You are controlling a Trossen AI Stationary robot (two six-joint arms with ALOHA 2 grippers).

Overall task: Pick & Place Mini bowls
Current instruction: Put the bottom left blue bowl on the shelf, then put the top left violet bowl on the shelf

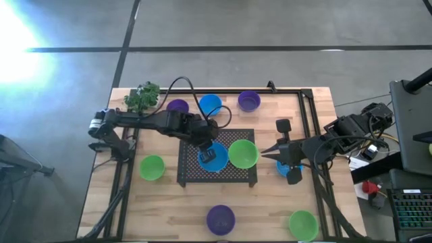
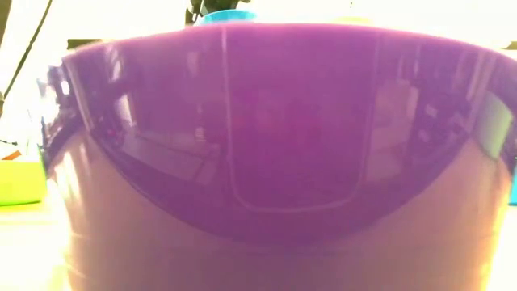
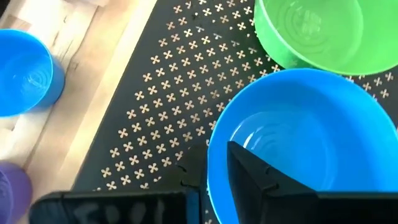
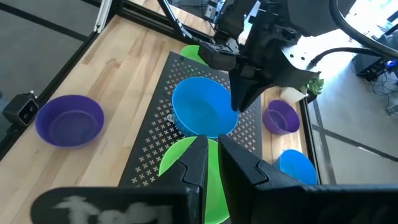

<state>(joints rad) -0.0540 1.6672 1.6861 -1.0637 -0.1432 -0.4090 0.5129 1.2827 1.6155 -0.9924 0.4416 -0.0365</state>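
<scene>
Several mini bowls show in the high view. A blue bowl (image 1: 212, 159) and a lime green bowl (image 1: 243, 153) are over the black mesh mat (image 1: 192, 172). My left gripper (image 1: 209, 150) reaches in from the table's left and is partly open at the blue bowl (image 3: 305, 137). My right gripper (image 1: 264, 152) is shut, slanting down and pointing left. Its tips are above and just right of the green bowl's (image 4: 186, 171) right rim. Another blue bowl (image 1: 282, 169) lies partly hidden under the right arm. My left gripper is at the blue bowl's rim (image 3: 214, 171) on the side toward the table's far-left, one finger (image 3: 252, 168) inside the bowl and one outside. It comes from above, slanting down. The bowl sits tilted over the mat (image 4: 202, 109); whether it is lifted clear, I cannot tell. My right gripper's tips are well above the green bowl's rim.
Loose on the wooden table are purple bowls (image 1: 177, 106), (image 1: 249, 101), (image 1: 221, 218), a blue bowl (image 1: 210, 104) and green bowls (image 1: 152, 167), (image 1: 303, 225). A small plant (image 1: 143, 96) stands at the far left corner. One purple bowl (image 2: 266, 121) fills the low view.
</scene>
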